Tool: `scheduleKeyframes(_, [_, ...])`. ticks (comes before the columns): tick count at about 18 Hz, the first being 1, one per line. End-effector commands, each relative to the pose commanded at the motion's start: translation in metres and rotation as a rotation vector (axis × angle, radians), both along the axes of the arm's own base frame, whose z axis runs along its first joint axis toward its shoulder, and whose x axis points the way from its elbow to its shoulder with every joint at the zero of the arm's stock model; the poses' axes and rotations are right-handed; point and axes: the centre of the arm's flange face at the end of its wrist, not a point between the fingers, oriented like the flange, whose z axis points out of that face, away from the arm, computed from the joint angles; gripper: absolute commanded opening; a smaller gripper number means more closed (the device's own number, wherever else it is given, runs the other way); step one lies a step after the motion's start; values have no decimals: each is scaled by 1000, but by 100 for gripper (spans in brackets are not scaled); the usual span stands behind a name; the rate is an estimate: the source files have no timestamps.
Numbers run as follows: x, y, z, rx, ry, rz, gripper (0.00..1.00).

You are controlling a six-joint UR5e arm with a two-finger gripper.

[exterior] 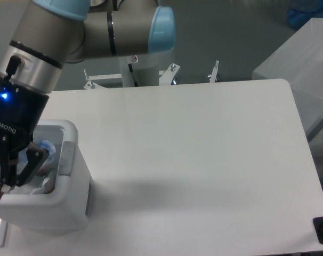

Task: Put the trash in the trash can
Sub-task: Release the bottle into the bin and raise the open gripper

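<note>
bottle [43, 151] at claw, held or released unclear, over trash can [71, 213], above its rim

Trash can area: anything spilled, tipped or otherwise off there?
Nothing stands out. The trash can stands upright on the table, the bottle is just behind one of the gripper's fingers, and the gripper hangs over the opening. No trash shows on the tabletop.

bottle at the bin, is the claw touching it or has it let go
Cannot tell. The fixed camera shows the claw over the trash can with the bottle just behind one finger, but the arm hides whether there is contact or a gap.
</note>
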Motion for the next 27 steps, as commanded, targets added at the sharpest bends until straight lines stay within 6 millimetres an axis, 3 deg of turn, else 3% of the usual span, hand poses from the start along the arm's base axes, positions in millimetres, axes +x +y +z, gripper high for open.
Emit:
scheduleKeyframes(3, [4, -3, -17, -31, -17, -3, 64])
scheduleKeyframes(6, [12, -12, -19, -40, -21, -7, 64])
scheduleKeyframes(7, [12, -13, -24, -49, -25, -8, 68])
scheduleKeyframes(8, [12, -14, -29, -59, -35, -4, 88])
scheduleKeyframes(9, [12, -15, -33, -68, -46, 2, 100])
scheduleKeyframes(12, [5, -21, -33, -69, -48, 16, 100])
scheduleKeyframes(18, [-47, -61, 10, -15, 12, 106, 100])
scheduleKeyframes(23, [-108, -100, 18, -45, 206, 159, 100])
scheduleKeyframes(27, [-121, -120, 10, -247, 240, 280, 100])
